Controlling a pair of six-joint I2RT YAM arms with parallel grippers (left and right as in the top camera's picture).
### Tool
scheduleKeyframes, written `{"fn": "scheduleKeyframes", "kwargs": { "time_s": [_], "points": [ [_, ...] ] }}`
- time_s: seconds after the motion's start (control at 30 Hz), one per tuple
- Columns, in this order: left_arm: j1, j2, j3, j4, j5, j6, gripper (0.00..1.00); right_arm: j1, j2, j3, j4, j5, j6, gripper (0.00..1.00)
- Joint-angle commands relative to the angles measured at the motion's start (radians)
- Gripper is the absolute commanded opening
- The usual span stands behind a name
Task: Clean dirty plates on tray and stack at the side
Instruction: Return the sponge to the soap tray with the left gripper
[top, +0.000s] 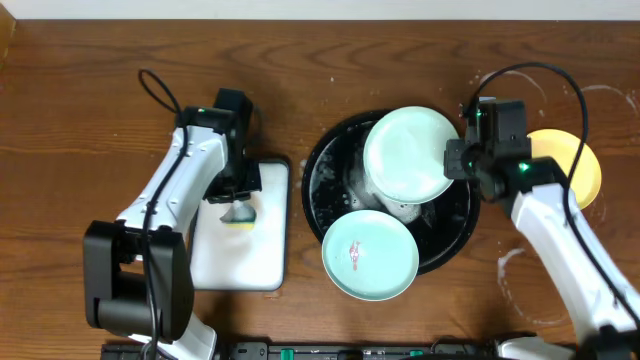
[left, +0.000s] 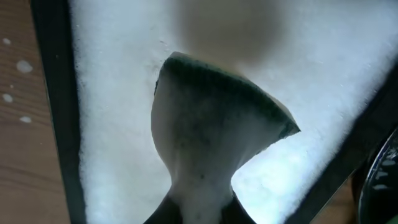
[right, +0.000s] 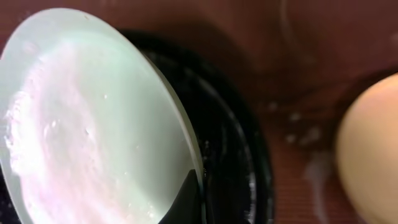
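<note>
At far left, the left pincer (top: 239, 205) is pressed together on the soft, wet sponge (top: 241, 216), which bulges over the white tray (top: 215, 265). In the middle, the black tray (top: 318, 180) carries the front mint plate (top: 370, 255), red smear up, overhanging the near rim. The upper mint plate (top: 405, 155) is tilted above the tray, its right rim pinched by the right pincer (top: 455, 160). The yellow plate (top: 590, 170) lies on the desk (top: 80, 100) just right of the tray. The plates look light, stiff and sudsy-slick, so I would grip them at the rim. Something pale under the raised plate is unclear, and the right arm hides part of the yellow plate.
</note>
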Motion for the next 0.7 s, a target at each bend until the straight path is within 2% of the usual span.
{"fn": "scheduleKeyframes", "kwargs": {
  "time_s": [0.0,0.2,0.67],
  "points": [
    [0.006,-0.007,-0.002,0.008,0.029,-0.006,0.08,0.068,-0.061,0.004,-0.003,0.190,-0.034,0.01],
    [0.006,-0.007,-0.002,0.007,0.029,-0.005,0.11,0.180,-0.101,0.004,-0.003,0.441,-0.106,0.01],
    [0.006,-0.007,-0.002,0.007,0.029,-0.005,0.13,0.510,-0.101,0.004,0.045,1.048,-0.304,0.01]
  ]
}}
